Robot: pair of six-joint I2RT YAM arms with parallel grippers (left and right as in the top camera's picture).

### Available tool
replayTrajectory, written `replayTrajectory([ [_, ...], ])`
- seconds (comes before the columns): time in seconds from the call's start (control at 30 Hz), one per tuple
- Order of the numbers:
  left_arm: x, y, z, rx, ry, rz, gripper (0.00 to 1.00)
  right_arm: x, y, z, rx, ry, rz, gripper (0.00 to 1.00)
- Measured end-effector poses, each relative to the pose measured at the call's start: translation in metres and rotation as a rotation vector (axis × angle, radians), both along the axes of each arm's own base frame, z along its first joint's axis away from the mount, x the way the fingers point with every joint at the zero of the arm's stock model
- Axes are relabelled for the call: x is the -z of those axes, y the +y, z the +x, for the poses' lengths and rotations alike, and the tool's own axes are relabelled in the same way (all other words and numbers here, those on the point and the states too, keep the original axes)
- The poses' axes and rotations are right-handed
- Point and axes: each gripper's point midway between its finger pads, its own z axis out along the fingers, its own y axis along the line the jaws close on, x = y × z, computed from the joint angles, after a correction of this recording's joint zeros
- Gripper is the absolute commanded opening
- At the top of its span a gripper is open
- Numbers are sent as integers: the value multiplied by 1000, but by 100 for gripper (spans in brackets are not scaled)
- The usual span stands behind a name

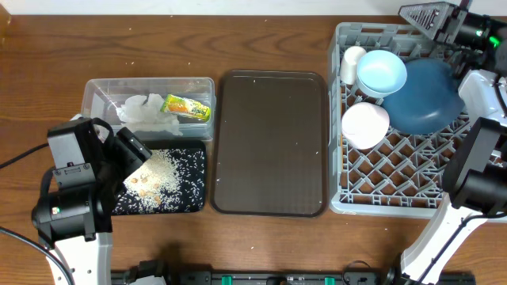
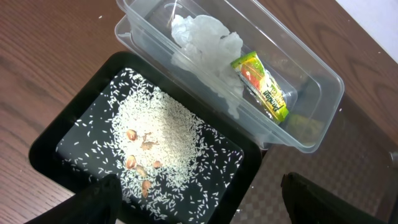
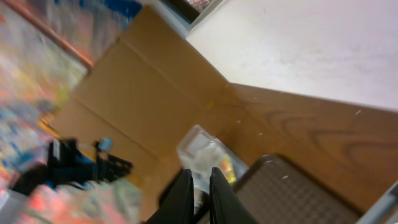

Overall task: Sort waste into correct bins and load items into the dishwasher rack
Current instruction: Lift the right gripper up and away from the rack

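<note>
The crumpled napkin point(image 1: 142, 111) point(image 2: 205, 37) and the green-yellow wrapper point(image 1: 187, 106) point(image 2: 261, 84) lie in the clear tub point(image 1: 95, 91) point(image 2: 323, 87). Rice with food bits point(image 1: 158, 174) point(image 2: 155, 137) lies in the black tray point(image 1: 194, 202) point(image 2: 50, 143). My left gripper point(image 1: 135, 154) point(image 2: 205, 205) is open and empty above that tray's far side. The grey rack point(image 1: 396, 174) holds the dark blue bowl-plate point(image 1: 428, 99), light blue bowl point(image 1: 382, 73), pale pink bowl point(image 1: 365, 124) and cream cup point(image 1: 351, 63). My right gripper point(image 1: 420, 14) point(image 3: 196, 186) is shut and raised over the rack's far edge. Chopsticks are out of view.
The dark brown serving tray point(image 1: 269, 142) point(image 3: 292, 193) lies between the bins and the rack, with only a few specks on it. The right arm's base and links stand at the rack's right side. The right wrist view is blurred.
</note>
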Motion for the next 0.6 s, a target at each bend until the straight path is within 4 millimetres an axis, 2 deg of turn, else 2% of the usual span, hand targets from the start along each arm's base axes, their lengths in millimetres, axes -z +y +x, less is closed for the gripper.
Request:
replayTrajectory([
  [0.13,0,0,0,0,0,0,85,-4,-7,17,62,95,99,9],
  [0.23,0,0,0,0,0,0,85,0,-18,41,158,168,182,9],
  [0.33,0,0,0,0,0,0,85,26,-31,69,280,293,215,10],
  [0.4,0,0,0,0,0,0,85,56,-38,82,364,375,188,10],
  [0.5,0,0,0,0,0,0,85,97,-38,87,440,429,77,10],
  [0.6,0,0,0,0,0,0,85,120,-38,85,482,470,-58,9],
])
